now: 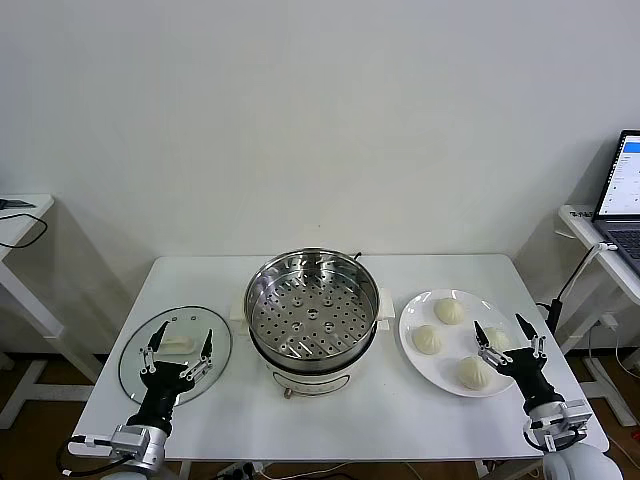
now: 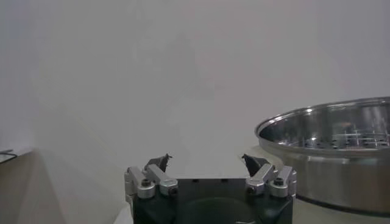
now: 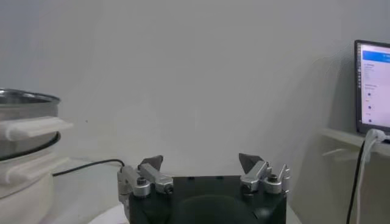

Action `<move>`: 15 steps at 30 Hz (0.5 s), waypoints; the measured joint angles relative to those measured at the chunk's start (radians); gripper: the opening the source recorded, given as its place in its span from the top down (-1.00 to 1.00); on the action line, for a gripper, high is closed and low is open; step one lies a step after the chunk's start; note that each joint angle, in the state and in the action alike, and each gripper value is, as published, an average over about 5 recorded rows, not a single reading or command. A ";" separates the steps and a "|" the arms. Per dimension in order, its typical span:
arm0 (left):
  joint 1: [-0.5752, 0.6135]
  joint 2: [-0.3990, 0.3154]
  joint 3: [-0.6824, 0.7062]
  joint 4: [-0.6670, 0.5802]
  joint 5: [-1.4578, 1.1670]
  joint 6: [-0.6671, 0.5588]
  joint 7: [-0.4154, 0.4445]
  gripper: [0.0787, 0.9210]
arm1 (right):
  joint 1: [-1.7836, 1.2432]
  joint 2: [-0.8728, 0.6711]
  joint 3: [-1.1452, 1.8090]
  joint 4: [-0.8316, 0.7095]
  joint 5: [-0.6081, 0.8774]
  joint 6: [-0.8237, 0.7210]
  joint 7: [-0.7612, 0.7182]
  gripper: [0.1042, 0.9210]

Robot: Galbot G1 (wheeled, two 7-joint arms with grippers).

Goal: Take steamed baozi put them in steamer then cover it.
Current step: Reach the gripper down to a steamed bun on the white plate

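Note:
The steamer [image 1: 312, 310] stands at the table's middle, its perforated tray bare; it also shows in the left wrist view [image 2: 329, 140] and the right wrist view [image 3: 24, 122]. Several baozi lie on a white plate [image 1: 408, 325] to its right, among them one at the back [image 1: 449, 310], one at the left [image 1: 427, 339] and one at the front [image 1: 474, 372]. The glass cover [image 1: 140, 375] with its white handle [image 1: 176, 346] lies flat on the left. My left gripper [image 1: 183, 340] [image 2: 206, 158] hangs open over the cover. Over the plate's right edge my right gripper [image 1: 499, 325] [image 3: 200, 159] stands open and holds nothing.
A laptop [image 1: 625, 190] [image 3: 373, 91] sits on a side table at the far right, with a cable hanging beside it. Another small table [image 1: 20, 215] stands at the far left. A white wall is behind the work table.

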State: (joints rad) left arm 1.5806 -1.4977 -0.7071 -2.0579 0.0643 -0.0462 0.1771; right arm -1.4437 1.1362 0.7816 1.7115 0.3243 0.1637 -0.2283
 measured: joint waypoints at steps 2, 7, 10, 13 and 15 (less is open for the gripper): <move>-0.001 0.000 -0.001 0.002 -0.002 0.000 0.000 -0.77 | 0.007 -0.006 0.000 -0.005 -0.007 -0.005 -0.001 -0.76; -0.003 0.007 0.000 0.008 -0.009 -0.002 0.004 -0.77 | 0.059 -0.056 -0.011 -0.034 -0.067 -0.030 -0.009 -0.76; -0.005 0.010 0.001 0.010 -0.012 -0.003 0.006 -0.77 | 0.104 -0.106 -0.031 -0.059 -0.127 -0.045 -0.019 -0.76; -0.007 0.013 0.002 0.010 -0.014 -0.005 0.007 -0.77 | 0.158 -0.170 -0.062 -0.085 -0.193 -0.062 -0.035 -0.76; -0.008 0.015 0.002 0.009 -0.016 -0.006 0.008 -0.77 | 0.201 -0.219 -0.093 -0.103 -0.234 -0.075 -0.053 -0.76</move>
State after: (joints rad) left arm 1.5726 -1.4824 -0.7054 -2.0494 0.0483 -0.0525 0.1853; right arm -1.2428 0.9174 0.6886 1.6081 0.0898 0.0883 -0.2817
